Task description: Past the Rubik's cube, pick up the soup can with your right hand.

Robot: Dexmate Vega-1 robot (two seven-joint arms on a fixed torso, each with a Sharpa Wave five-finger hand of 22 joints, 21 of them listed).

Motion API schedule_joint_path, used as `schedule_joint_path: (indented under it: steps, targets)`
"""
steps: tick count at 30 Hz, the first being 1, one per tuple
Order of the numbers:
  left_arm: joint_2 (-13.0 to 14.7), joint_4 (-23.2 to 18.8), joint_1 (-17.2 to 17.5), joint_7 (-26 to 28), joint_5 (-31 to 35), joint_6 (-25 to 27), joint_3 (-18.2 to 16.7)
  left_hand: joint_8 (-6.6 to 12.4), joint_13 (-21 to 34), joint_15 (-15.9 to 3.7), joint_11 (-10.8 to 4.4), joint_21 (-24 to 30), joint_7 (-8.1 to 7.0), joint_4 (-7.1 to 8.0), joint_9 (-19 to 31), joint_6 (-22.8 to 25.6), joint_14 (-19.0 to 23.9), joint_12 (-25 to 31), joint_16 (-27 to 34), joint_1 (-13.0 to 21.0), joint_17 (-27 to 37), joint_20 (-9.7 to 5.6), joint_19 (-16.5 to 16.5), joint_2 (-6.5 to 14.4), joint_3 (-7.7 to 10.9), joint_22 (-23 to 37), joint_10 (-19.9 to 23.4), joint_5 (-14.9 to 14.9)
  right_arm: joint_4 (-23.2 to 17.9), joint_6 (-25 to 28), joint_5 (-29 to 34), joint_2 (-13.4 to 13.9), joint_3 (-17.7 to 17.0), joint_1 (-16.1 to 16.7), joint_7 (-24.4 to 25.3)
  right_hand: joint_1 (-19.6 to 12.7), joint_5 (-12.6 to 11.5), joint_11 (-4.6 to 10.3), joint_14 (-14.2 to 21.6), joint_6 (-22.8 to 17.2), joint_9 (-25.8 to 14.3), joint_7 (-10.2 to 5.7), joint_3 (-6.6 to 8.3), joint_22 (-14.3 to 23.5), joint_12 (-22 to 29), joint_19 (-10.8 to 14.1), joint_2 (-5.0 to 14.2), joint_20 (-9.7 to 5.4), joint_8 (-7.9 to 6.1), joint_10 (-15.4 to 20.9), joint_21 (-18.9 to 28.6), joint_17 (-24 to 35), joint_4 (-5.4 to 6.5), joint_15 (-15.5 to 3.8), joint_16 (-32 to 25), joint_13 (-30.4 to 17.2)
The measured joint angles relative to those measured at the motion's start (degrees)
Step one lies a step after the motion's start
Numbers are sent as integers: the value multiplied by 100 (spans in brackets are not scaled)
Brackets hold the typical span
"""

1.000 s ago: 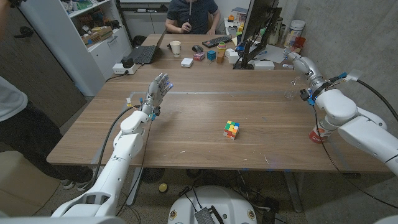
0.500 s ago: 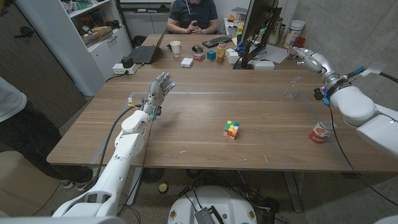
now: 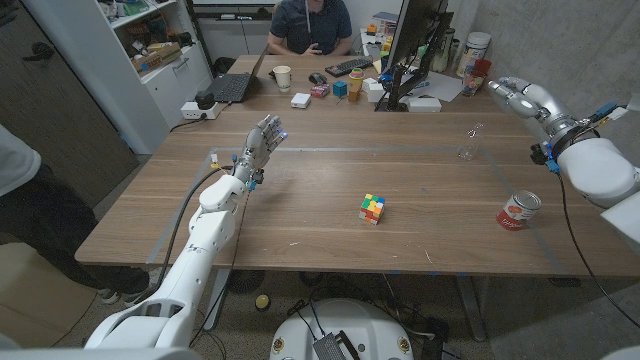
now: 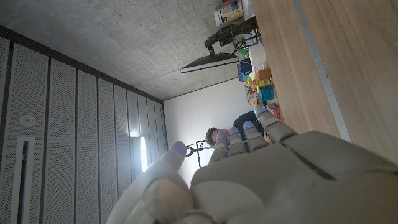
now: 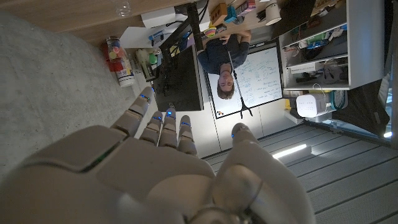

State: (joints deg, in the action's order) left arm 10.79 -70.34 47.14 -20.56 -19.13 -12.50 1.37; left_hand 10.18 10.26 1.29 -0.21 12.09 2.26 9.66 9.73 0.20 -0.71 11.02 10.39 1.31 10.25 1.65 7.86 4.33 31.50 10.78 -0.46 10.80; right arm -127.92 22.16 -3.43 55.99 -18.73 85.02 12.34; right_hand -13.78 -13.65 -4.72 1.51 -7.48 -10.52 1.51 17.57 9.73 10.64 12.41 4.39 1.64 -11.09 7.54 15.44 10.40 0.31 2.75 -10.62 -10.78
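**Q:** Fingers?

**Op:** My right hand [image 3: 520, 92] is spread and empty, raised at the table's far right edge. The soup can [image 3: 519, 211] stands upright well nearer me, right of the Rubik's cube [image 3: 372, 208].

**Q:** Change?

**Op:** The right arm has lifted outward, uncovering the can. My left hand [image 3: 262, 140] is open.

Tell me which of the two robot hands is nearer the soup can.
The right hand, raised past the table's right edge behind the soup can. The left hand hovers over the table's left part, with the Rubik's cube between it and the can.
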Motion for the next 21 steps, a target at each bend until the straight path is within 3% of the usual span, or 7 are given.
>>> schedule_joint_path:
  steps: [7,21]
  targets:
    - [-25,150,-108,-102,-23,-58,32,0,0,0,0,0,0,0,0,0,0,0,0,0,0,0,0,0,0,0,0,0,-442,704,597,-138,-333,334,-266,-106,39,54,-41,33,0,-113,31,0,0,0,-2,0,0,-53,-41,-15,-79,21,0,0]
    - [-81,412,-318,-331,-47,-154,117,0,0,0,0,0,0,0,0,0,0,0,0,0,0,0,0,0,1,0,0,0,-1106,1760,1835,-346,-740,879,-941,-245,74,103,-133,64,0,-144,32,0,0,-72,-138,10,0,-163,-104,-11,-254,-10,0,0]
